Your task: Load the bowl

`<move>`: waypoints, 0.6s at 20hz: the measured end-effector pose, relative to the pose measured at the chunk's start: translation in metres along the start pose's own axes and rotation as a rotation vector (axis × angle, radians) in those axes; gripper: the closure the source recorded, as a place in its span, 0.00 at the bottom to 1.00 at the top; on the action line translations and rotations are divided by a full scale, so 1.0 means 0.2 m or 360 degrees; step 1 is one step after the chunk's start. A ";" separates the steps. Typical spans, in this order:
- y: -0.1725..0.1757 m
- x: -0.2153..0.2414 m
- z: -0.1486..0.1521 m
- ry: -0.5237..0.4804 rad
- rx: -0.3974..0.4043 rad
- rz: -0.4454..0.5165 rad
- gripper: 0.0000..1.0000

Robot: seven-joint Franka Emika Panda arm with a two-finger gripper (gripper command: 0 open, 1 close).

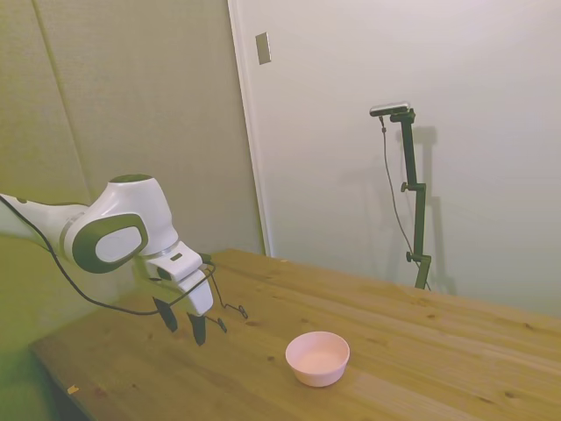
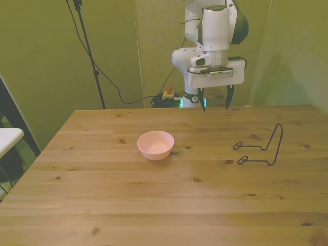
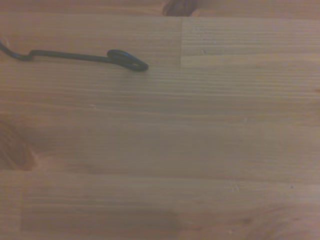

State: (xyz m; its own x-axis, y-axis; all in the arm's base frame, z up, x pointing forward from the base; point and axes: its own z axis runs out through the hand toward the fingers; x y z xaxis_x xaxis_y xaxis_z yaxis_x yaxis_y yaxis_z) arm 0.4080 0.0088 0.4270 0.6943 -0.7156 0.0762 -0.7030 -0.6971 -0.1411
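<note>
Pincer hanging above the far part of the wooden counter, fingers pointing down, spread wide apart w/ nothing between them. In the side view, pincer hovering clear of the wood, not touching anything.

Bowl sitting upright on the counter, pale pink, round, shallow, looking empty. Sitting nearer the middle, toward the front view's left of the pincer & well apart from it. In the side view, bowl sitting well in from the counter's close edge, off toward the side away from the arm.

Black wire stand sitting on the counter toward the front view's right, w/ two looped feet lying flat & a tall bent loop rising up. Well apart from the bowl; pincer hanging between the two in the left-right sense, but farther back. In the side view, wire stand showing just beside the pincer, partly hidden behind it.

Wrist view: showing blurry wood grain & one looped foot of the wire stand lying flat on the boards.
</note>
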 end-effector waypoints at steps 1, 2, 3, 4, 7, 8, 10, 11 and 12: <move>0.00 0.00 0.00 -0.0002 0.0000 0.0001 0.00; 0.01 0.01 0.00 -0.0013 -0.0007 0.0008 0.00; 0.00 0.02 -0.02 -0.0007 -0.0001 0.0012 0.00; -0.01 0.05 -0.05 0.0008 0.0004 0.0013 0.00; -0.03 0.18 -0.20 0.0053 0.0005 0.0040 0.00; -0.03 0.24 -0.23 0.0072 -0.0002 0.0059 0.00; -0.01 0.35 -0.28 0.0105 -0.0024 0.0110 0.00; 0.01 0.42 -0.30 0.0117 -0.0038 0.0138 0.00; 0.03 0.48 -0.30 0.0129 -0.0047 0.0169 0.00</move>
State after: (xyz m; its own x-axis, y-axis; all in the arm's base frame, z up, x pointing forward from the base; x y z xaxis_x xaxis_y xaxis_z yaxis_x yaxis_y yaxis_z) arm 0.4608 -0.0660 0.4931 0.6018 -0.7860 0.1418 -0.7770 -0.6172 -0.1236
